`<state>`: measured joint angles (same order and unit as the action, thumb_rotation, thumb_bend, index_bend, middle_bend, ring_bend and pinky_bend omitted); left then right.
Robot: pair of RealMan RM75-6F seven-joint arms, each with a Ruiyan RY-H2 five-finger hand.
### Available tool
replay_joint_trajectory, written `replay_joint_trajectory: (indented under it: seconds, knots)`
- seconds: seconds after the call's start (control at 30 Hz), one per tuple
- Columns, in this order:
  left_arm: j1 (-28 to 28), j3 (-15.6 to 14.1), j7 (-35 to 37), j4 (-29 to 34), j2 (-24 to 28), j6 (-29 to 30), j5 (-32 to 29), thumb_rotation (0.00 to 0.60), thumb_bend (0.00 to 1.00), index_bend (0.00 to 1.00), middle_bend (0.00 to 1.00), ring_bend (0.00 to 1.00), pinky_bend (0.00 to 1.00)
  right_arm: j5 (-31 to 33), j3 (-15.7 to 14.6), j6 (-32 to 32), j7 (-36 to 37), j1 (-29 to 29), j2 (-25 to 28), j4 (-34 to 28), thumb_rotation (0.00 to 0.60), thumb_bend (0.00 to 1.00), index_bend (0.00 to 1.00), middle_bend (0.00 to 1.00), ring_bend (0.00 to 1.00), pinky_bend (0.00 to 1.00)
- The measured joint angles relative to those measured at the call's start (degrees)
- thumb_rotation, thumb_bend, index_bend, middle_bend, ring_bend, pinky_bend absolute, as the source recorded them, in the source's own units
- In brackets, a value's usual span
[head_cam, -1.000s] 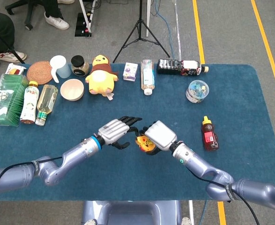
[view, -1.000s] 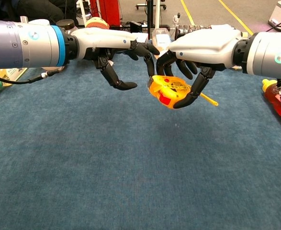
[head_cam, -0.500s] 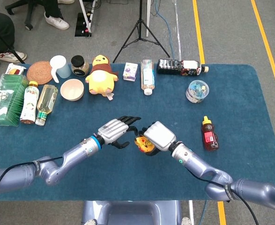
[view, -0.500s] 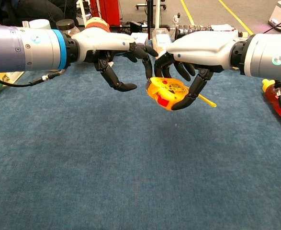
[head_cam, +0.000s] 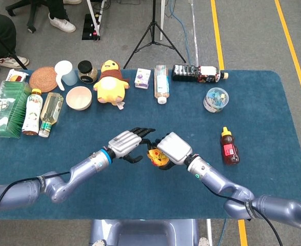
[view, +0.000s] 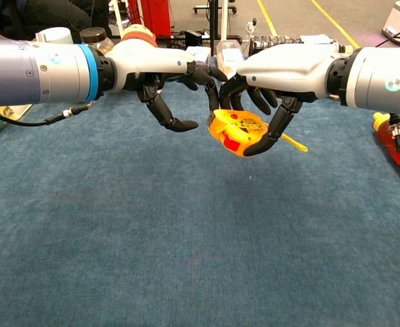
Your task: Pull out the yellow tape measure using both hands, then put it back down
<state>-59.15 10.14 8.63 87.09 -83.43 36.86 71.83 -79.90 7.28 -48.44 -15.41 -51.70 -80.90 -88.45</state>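
The yellow tape measure point(view: 239, 131) with a red button hangs above the blue table, gripped from above by the dark fingers of my right hand point(view: 281, 65). A thin yellow strip sticks out of it to the right. My left hand point(view: 159, 65) is level with it just to the left, fingers spread and the thumb hanging apart. One fingertip reaches the case's upper left edge; whether it touches I cannot tell. From the head view the tape measure point(head_cam: 154, 156) peeks out between the left hand point(head_cam: 124, 142) and the right hand point(head_cam: 174, 148) near the table's middle front.
A red honey bottle point(head_cam: 229, 146) lies right of the hands. Along the far edge stand a plush duck point(head_cam: 110, 82), a bowl point(head_cam: 79, 97), bottles point(head_cam: 51, 113), boxes and a clear tub point(head_cam: 216, 99). The blue table point(head_cam: 273, 113) fills much of both views.
The right hand has barely moved the tape measure. The left hand has barely moved.
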Motion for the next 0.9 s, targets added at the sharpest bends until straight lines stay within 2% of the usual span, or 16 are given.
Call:
replay_joint_trajectory:
  seconds: [0.17, 0.9]
  knots:
    - [0.2, 0.1, -0.1, 0.0, -0.1, 0.8, 0.2, 0.6, 0.39, 0.5, 0.0, 0.0, 0.06, 0.5, 0.0, 0.2, 0.1, 0.1, -0.1, 0.5, 0.414, 0.22, 0.59, 0.62, 0.58, 0.52]
    - [0.9, 0.2, -1.2, -1.5, -1.9, 2.1, -1.4, 0.6, 0.4, 0.57, 0.0, 0.0, 0.08, 0.7, -0.2, 0.3, 0.2, -0.1, -0.3, 0.5, 0.416, 0.22, 0.59, 0.62, 0.58, 0.53]
